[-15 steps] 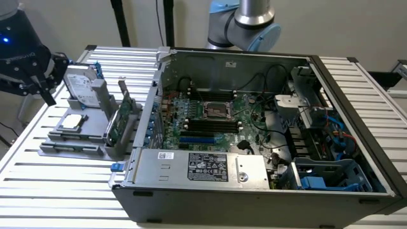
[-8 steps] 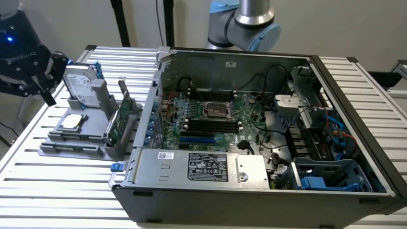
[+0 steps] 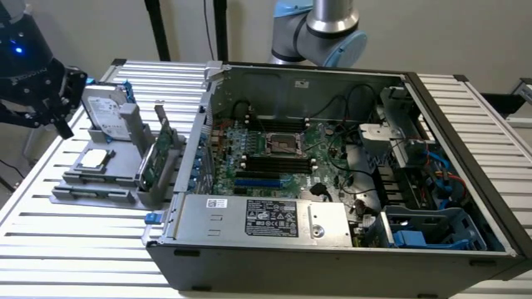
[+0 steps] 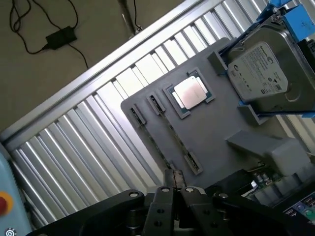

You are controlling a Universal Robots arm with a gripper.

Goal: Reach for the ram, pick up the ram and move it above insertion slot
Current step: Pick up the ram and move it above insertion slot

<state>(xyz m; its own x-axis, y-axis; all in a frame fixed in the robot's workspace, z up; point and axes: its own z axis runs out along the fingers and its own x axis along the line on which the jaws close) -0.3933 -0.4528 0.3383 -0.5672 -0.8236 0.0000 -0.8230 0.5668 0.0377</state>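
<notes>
Exterior and wrist views, as seen from my station. I read the tabletop [image 3: 75,230] as ribbed silver slats and the fixture tray [image 4: 216,132] as plain grey. Hard drive [image 4: 258,73]: silver with a white printed label. Processor [image 4: 189,92]: silver lid, green rim. Expansion card [image 3: 158,152] and motherboard [image 3: 320,134]: green, the latter carrying black slots [image 3: 278,163]. Gripper [image 4: 173,181]: black. Arm [image 3: 332,18]: grey with pale-blue caps. Floor [image 4: 59,73]: tan.

Dark hand [image 4: 177,193], tilted downward
</notes>
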